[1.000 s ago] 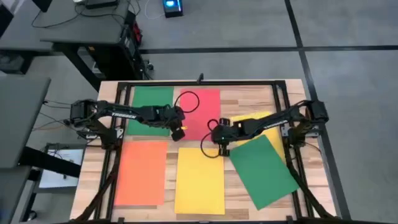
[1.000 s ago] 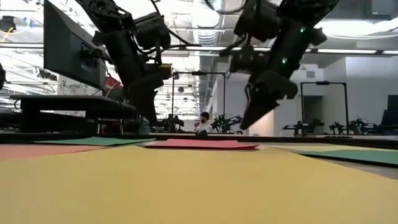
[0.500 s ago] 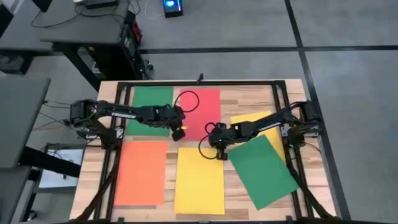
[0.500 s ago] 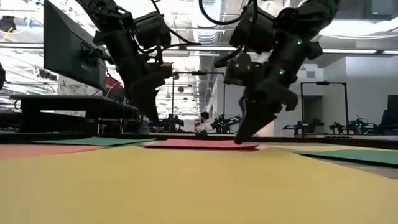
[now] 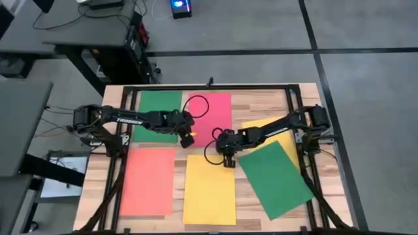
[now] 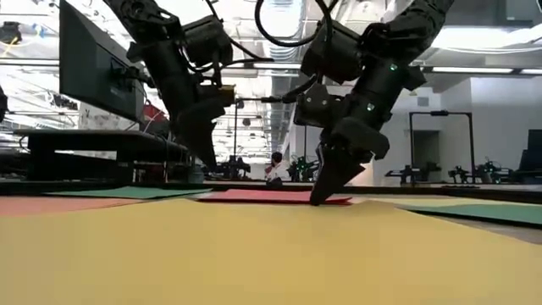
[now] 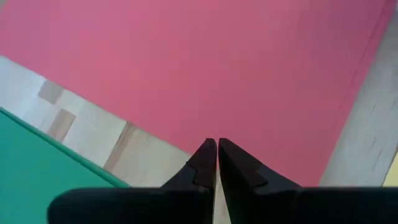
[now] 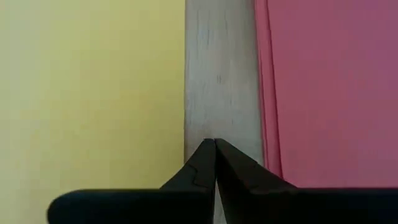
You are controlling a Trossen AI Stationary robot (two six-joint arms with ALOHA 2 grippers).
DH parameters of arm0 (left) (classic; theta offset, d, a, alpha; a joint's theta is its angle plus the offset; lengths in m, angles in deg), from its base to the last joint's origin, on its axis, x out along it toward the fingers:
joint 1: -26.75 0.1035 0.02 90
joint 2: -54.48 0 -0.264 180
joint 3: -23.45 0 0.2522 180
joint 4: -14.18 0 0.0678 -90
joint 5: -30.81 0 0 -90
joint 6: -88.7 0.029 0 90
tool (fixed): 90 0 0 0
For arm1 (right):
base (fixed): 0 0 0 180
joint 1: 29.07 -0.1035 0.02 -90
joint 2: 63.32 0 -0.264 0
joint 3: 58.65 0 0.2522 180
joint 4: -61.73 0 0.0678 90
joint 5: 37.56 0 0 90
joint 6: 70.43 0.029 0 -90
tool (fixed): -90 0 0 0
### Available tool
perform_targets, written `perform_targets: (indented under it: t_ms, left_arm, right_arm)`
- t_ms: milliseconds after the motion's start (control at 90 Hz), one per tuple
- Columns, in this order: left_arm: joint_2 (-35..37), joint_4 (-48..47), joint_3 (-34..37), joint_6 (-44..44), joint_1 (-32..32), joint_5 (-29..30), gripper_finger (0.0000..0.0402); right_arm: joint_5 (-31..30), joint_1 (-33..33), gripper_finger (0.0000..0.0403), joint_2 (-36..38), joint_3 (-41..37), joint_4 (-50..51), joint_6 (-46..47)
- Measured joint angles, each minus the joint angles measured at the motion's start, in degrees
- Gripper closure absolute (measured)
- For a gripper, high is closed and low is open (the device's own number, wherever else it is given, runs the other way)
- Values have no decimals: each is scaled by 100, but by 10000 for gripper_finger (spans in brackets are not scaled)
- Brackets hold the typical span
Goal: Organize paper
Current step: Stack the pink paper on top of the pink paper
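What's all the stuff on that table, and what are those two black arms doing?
Green paper: two; one at the far left, one tilted at the near right.
Pink-red paper: one, far middle.
Orange paper: one, near left.
Yellow paper: two; one near middle, one at the right, partly under the tilted green sheet.
Wooden table: one, light wood, black frame.
Left gripper: shut, above the pink-red sheet's left edge.
Right gripper: shut, over the bare strip between pink-red and yellow sheets.

Matt, smooth paper sheets: pink sheet [image 5: 210, 117], yellow sheet [image 5: 209, 189], green sheet [image 5: 275, 178]. Pale wooden tabletop [image 5: 258, 104], planked and grained. Dark matt pincer fingers [image 8: 200, 165].
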Motion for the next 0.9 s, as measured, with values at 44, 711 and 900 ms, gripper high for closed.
perform_targets:
  t_ms: [44, 711, 900]
  left_arm:
    - [0, 10, 0, -2, 0, -1, 400]
    - [2, 28, 0, -4, 0, -2, 400]
    - [2, 28, 0, -4, 0, -2, 400]
  right_arm:
    - [2, 43, 403, 0, 0, -14, 0]
    - [-484, 274, 403, -20, -11, -42, -46]
    - [-653, 282, 403, -20, -17, -95, -46]
